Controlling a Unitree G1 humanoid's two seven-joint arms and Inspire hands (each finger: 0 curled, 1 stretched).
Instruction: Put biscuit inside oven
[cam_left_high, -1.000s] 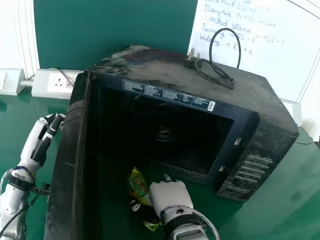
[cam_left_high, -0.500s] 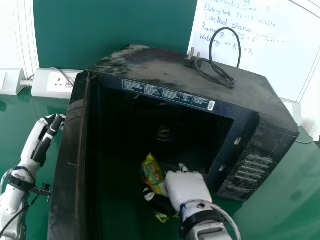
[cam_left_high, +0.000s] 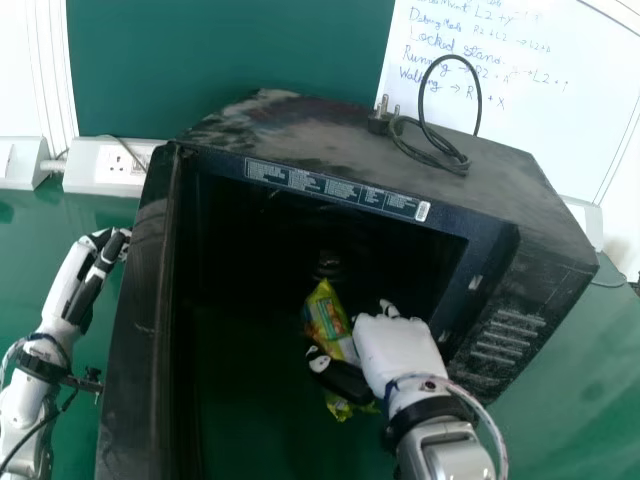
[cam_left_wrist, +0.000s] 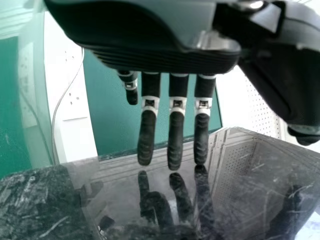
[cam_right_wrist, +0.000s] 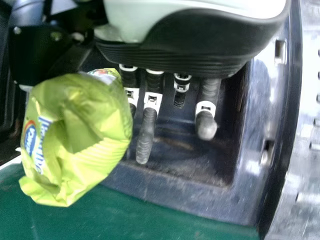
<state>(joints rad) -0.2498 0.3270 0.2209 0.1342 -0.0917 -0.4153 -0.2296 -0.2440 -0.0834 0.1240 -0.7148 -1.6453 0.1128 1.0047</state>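
Now right hand (cam_left_high: 392, 352), pinching biscuit packet (cam_left_high: 326, 318) thumb-to-fingers, has advanced toward oven (cam_left_high: 370, 140) beyond its fingertips; insertion likely next. Left hand (cam_left_wrist: 150, 35): fingers straight.

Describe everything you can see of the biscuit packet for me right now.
The biscuit packet is yellow-green, with blue lettering, a blue oval edged in red and a multicoloured printed patch. It looks like thin, glossy plastic film, creased and puckered. The right hand grips it around its middle, between thumb and fingers, one end pointing toward the cavity of the oven. It is at the opening; how far in, I cannot tell, nor whether it is sealed.
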